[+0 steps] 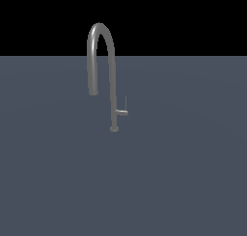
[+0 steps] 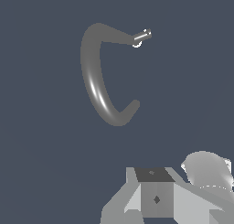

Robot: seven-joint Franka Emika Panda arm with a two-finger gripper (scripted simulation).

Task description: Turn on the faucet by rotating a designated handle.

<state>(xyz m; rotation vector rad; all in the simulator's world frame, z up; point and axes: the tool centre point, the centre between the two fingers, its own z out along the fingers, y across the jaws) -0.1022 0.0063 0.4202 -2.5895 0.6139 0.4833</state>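
Observation:
The faucet is a tall grey gooseneck standing on a small round base in the middle of the exterior view. Its spout end hangs toward the exterior view's left. The handle is a short horizontal stub low on the stem, pointing to the exterior view's right, with a thin upright rod at its tip. The wrist view looks down on the faucet and handle from above and some way off. Grey parts of my gripper show there. Its fingertips are in frame, and the arm is absent from the exterior view.
The faucet stands on a flat dark blue-grey surface that fills the lower part of the exterior view. Black background lies beyond its far edge. No other object shows.

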